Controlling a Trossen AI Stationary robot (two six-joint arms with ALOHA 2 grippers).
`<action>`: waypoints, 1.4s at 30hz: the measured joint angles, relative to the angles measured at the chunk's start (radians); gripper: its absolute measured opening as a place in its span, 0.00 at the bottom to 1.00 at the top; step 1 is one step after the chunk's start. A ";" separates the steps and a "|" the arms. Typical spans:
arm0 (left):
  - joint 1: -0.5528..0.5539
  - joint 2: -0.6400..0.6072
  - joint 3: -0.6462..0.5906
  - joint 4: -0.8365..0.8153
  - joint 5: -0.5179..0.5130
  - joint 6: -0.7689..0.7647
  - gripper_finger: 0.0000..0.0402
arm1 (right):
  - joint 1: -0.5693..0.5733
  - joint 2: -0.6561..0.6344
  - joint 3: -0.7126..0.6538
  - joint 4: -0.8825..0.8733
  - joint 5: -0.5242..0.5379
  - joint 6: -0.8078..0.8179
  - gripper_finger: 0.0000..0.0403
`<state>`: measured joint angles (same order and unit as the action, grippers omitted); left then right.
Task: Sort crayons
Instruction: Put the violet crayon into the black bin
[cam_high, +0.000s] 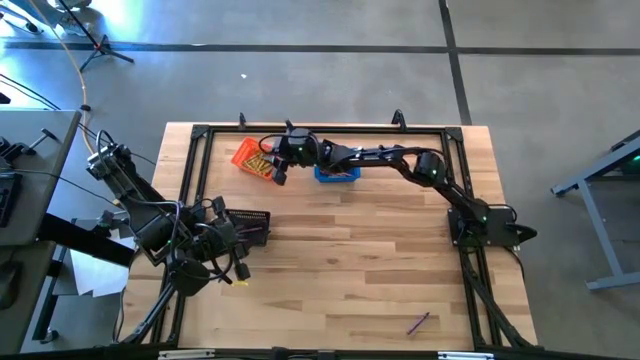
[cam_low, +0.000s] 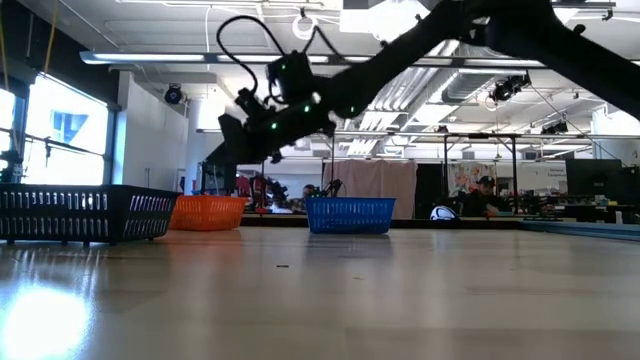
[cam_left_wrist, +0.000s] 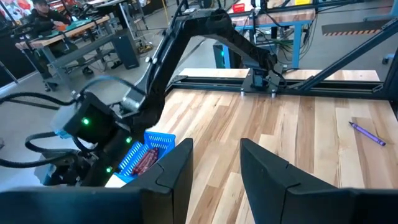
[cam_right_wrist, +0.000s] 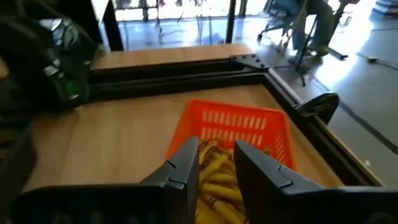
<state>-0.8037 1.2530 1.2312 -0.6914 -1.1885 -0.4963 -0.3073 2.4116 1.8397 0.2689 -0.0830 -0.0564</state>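
Note:
An orange basket (cam_high: 248, 158) at the table's far left holds several yellow crayons (cam_right_wrist: 217, 180). My right gripper (cam_right_wrist: 217, 155) is closing just above them, pointing slantwise down, with nothing between its fingers; the low view shows that gripper (cam_low: 225, 145) above the orange basket (cam_low: 208, 212). A blue basket (cam_high: 337, 175) beside it holds red crayons (cam_left_wrist: 144, 160). One purple crayon (cam_high: 418, 322) lies flat near the table's front edge. My left gripper (cam_left_wrist: 214, 168) waits open and empty at the table's left, near a black basket (cam_high: 247, 225).
A black metal frame (cam_high: 330, 130) runs around the table's edges, close behind the orange and blue baskets. My right arm (cam_high: 400, 158) stretches across the far side above the blue basket. Bare wood lies in the middle (cam_high: 350, 260).

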 joint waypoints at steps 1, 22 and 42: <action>0.000 0.000 0.000 0.000 0.001 0.000 0.29 | 0.004 -0.018 0.000 -0.042 -0.001 -0.007 0.21; -0.002 0.014 0.002 -0.016 0.035 -0.031 0.29 | 0.047 -0.491 -0.683 0.018 -0.310 0.093 0.02; -0.001 0.014 0.001 -0.019 0.003 -0.004 0.29 | 0.589 -1.292 -1.488 -0.109 -0.447 0.363 0.00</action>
<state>-0.8051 1.2667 1.2324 -0.7109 -1.1851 -0.5005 0.2821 1.1196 0.3517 0.1597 -0.5304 0.3061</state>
